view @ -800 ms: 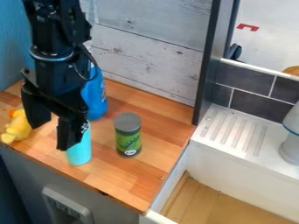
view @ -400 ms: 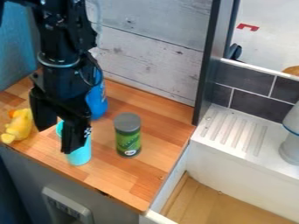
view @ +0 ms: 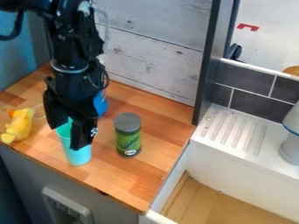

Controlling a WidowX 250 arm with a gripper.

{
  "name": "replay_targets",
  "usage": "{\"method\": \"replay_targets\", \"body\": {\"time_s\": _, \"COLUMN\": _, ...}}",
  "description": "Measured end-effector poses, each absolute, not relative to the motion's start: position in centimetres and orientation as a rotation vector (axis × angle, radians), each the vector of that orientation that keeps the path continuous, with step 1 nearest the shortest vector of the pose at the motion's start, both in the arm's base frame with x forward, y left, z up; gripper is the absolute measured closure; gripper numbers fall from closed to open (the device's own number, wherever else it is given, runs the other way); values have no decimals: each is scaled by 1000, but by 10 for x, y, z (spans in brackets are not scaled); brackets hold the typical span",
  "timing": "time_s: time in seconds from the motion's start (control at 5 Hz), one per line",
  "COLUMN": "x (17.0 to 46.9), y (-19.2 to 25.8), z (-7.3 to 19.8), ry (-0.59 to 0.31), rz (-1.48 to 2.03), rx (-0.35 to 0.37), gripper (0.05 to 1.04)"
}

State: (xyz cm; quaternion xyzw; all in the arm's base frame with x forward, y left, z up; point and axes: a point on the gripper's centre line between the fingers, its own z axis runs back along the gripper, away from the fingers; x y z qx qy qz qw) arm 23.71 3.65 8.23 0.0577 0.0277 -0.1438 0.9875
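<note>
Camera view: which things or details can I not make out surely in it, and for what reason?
All in the camera view:
- Turquoise cup: partly hidden behind the gripper; whether they touch, I cannot tell.
- Blue object: largely hidden behind the arm.
- White object with a blue line: cut off by the right edge.
- Brown round object: cut off there too.
- Green jar: label's print too small.
</note>
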Motion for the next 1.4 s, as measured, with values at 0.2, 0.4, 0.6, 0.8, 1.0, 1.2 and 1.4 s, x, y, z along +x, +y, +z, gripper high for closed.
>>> {"method": "replay_targets", "body": {"time_s": 0.2, "x": 248, "y": 41, "z": 71, "ry": 51, "rz": -306, "rx": 85, "gripper": 75}}
{"method": "replay_targets", "body": {"time_s": 0.4, "x": 256, "y": 41, "z": 62, "ry": 45, "rz": -314, "rx": 66, "gripper": 75}}
{"method": "replay_targets", "body": {"time_s": 0.6, "x": 262, "y": 39, "z": 57, "ry": 22, "rz": -323, "rx": 53, "gripper": 93}}
{"method": "replay_targets", "body": {"time_s": 0.8, "x": 263, "y": 38, "z": 49, "ry": 34, "rz": -306, "rx": 45, "gripper": 180}}
{"method": "replay_targets", "body": {"time_s": 1.0, "x": 259, "y": 41, "z": 38, "ry": 83, "rz": -274, "rx": 56, "gripper": 462}}
{"method": "replay_targets", "body": {"time_s": 1.2, "x": 258, "y": 45, "z": 37, "ry": 109, "rz": -252, "rx": 80, "gripper": 692}}
{"method": "replay_targets", "body": {"time_s": 1.4, "x": 259, "y": 45, "z": 39, "ry": 114, "rz": -265, "rx": 78, "gripper": 889}}
